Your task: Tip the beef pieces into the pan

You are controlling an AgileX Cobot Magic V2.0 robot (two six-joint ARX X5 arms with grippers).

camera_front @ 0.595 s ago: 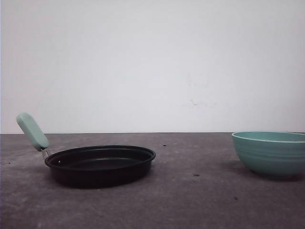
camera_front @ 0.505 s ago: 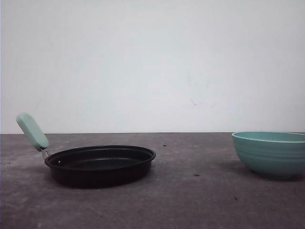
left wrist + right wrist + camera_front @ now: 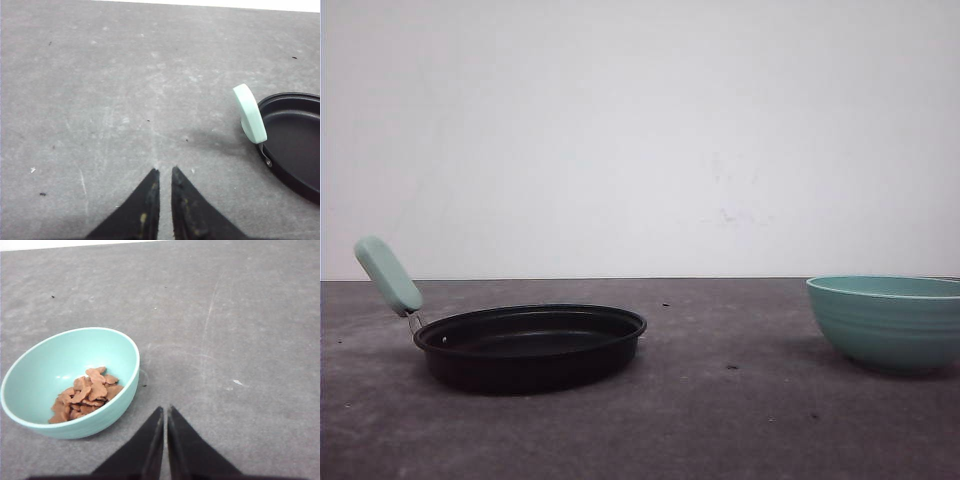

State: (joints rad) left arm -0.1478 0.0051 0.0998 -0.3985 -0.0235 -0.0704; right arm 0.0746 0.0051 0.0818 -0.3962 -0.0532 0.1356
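Two claws idle, nothing held: left claw and right claw both nearly pinched shut above bare worktop. Beef pieces sit in the teal bowl, well apart from the pan. We should open the right claw, grip the bowl rim firmly, then tip over the pan's centre.

The front camera sits low, almost level with the table, looking forward at a white wall, with the pan left and the bowl at the right edge. The left wrist camera looks steeply down over the left gripper at bare table beside the pan, which it shares with the front view. The right wrist camera looks down past the right gripper, close to the same bowl.
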